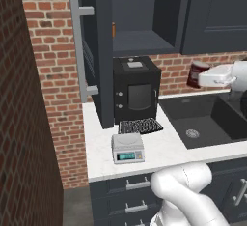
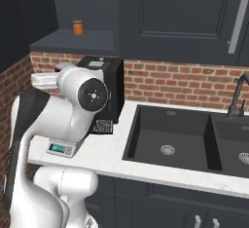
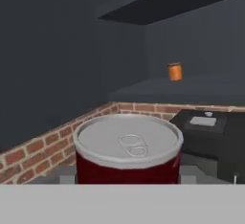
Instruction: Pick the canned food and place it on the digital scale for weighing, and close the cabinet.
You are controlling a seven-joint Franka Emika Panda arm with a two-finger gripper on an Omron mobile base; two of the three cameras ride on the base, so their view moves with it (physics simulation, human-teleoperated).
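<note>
Navy-grey panels make up the one cabinet [image 1: 99,51], the biggest thing here; its door stands swung out over the left end of the table [image 1: 164,148], with a long bar handle on the door edge. It is rigid and probably swings easily if pushed on the outer face near that handle. Below the cabinet sits one black box appliance [image 1: 136,90], and in front of that one ribbed mat [image 1: 140,125]. One scale [image 1: 128,148] rests just in front of the mat, flat-topped and bare. One can [image 3: 128,151] is clamped between the fingers of the hand [image 1: 205,77], held by its sides, in the air right of the cabinet opening and well above the scale. It looks stiff, smooth, likely slippery, moderately heavy. One small orange jar [image 3: 175,72] stands on the cabinet shelf.
</note>
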